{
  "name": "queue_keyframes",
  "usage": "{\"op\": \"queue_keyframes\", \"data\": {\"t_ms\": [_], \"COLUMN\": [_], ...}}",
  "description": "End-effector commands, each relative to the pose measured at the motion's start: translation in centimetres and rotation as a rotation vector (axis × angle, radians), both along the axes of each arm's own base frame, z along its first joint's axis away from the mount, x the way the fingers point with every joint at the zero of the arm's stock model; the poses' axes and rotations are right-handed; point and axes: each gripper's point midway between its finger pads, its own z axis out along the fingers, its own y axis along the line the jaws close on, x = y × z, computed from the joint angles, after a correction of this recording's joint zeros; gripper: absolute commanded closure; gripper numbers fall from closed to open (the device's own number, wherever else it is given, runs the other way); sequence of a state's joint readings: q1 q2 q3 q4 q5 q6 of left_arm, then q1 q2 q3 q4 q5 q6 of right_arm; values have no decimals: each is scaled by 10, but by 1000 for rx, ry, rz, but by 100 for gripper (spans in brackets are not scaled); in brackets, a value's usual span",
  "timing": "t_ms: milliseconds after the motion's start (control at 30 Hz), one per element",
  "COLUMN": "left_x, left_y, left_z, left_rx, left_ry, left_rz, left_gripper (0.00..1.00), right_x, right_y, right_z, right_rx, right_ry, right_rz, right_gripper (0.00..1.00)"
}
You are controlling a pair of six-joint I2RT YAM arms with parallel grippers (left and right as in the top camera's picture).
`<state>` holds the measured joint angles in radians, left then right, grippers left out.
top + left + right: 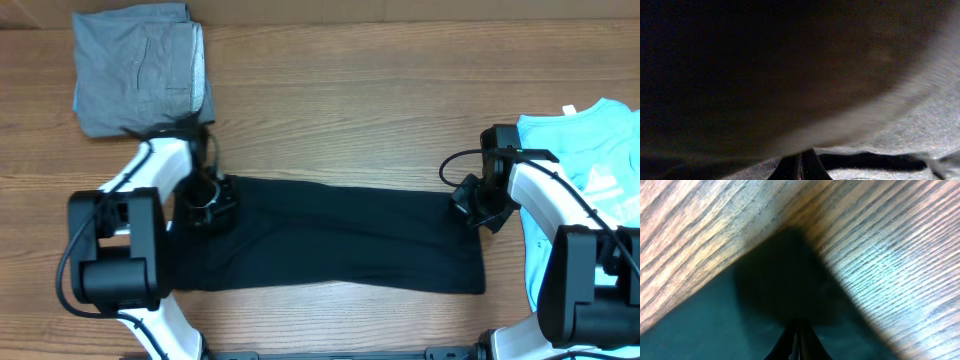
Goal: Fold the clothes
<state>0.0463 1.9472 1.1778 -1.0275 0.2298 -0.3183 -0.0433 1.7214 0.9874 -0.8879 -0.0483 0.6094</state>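
- Across the middle of the overhead view, the black garment (pixel 330 235) lies flat on the bench (pixel 350 100) as a long band running from left to right.
- It looks soft, light and limp. It will likely sag and crease wherever it is unsupported, so it is best held at corners or along an edge, with both ends lifted together.
- The left hand (pixel 207 203) sits on the garment's upper left corner. Its wrist view shows the fingertips pressed together with cloth at them, so I judge it clenched on the black garment.
- The right hand (pixel 472 205) sits at the upper right corner. Its fingers are also pinched tight, with a dark peak of cloth rising just ahead of them over the wood, so it too seems to be grasping the fabric.
- No box, basket or other container shows. The grey folded garment (pixel 140 65) rests straight on the bench at upper left.
- The pale blue shirt (pixel 600 150) lies unfolded at the right edge, partly under the right arm.
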Motion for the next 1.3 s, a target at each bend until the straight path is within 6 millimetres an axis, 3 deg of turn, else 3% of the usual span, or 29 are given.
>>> {"op": "queue_keyframes", "data": {"t_ms": [0,400,500,633,733,1033,1267], "left_x": [-18,-23,-26,-31,-32,-29,-30], "left_y": [49,84,90,100,105,116,131], "left_z": [-26,-26,-26,-25,-25,-26,-25], "left_rx": [125,128,134,153,152,155,156], "left_ry": [94,99,109,126,126,106,98], "left_rz": [107,234,254,302,319,360,410], "left_gripper": [96,96,96,96,96,96,96], "right_x": [2,16,23,35,37,-2,-11], "right_y": [2,11,19,40,57,106,100], "right_z": [-5,-1,11,36,45,12,-12], "right_rx": [7,63,107,223,288,302,262], "right_ry": [-1,-54,-78,-157,-187,-38,34], "right_rz": [-30,-41,8,136,216,369,327], "right_gripper": [96,96,96,96,96,96,96]}}
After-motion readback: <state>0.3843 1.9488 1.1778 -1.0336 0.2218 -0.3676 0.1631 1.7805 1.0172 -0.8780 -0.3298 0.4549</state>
